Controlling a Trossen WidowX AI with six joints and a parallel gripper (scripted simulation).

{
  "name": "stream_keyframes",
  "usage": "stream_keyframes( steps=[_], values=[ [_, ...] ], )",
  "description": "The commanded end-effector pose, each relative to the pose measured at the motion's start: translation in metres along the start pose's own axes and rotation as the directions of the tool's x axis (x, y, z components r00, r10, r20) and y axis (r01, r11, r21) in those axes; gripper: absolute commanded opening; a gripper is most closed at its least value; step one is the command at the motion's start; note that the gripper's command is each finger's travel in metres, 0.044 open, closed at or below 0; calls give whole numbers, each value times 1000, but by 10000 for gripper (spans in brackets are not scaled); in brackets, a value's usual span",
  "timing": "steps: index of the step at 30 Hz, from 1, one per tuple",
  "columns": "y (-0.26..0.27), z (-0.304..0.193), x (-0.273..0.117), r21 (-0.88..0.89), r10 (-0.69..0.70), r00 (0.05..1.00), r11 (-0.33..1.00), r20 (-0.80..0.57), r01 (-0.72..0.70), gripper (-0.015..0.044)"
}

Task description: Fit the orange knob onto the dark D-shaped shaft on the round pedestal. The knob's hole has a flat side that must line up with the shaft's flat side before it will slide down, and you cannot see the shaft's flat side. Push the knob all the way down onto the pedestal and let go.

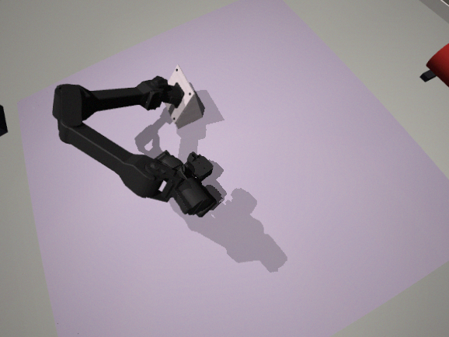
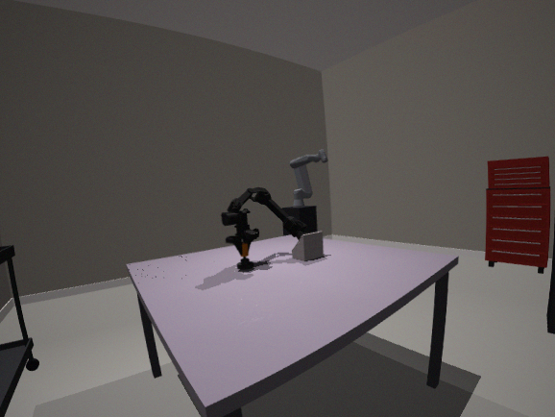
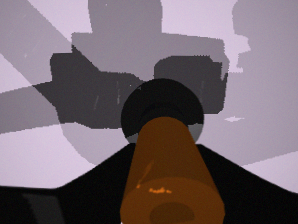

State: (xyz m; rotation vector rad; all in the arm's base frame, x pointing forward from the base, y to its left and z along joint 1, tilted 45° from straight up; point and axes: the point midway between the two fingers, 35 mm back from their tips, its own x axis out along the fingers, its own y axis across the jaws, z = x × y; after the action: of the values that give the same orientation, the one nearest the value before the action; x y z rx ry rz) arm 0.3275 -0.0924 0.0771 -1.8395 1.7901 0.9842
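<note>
The orange knob is upright between the fingers of my gripper, which is shut on it. The round dark pedestal stands on the table directly below the knob. In the wrist view the knob's lower end overlaps the middle of the pedestal's disc. The shaft is not clearly visible, and the knob covers the place where it would show. I cannot tell whether the knob touches the shaft. In the top view my arm hides the knob and the pedestal.
The arm's base is fixed to a pale wedge-shaped block on the lilac table. The arm's shadow falls across the table around the pedestal. A red tool cabinet and a grey robot arm stand beyond the table.
</note>
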Motion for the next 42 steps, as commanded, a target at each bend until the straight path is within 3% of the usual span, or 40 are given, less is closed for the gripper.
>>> stream_keyframes(
  steps=[1,6,12,36,42],
  values=[
    [0,-1,-3,-1,-2,1000,1000,-2,2,0],
    [0,-2,-4,-26,-2,1000,1000,-2,2,0],
    [-2,-1,-4,-209,-2,1000,978,-2,2,0],
    [-1,-2,-4,-217,-2,1000,976,-2,2,0],
    [-2,-1,-4,-398,-2,1000,917,-2,1,0]
  ],
)
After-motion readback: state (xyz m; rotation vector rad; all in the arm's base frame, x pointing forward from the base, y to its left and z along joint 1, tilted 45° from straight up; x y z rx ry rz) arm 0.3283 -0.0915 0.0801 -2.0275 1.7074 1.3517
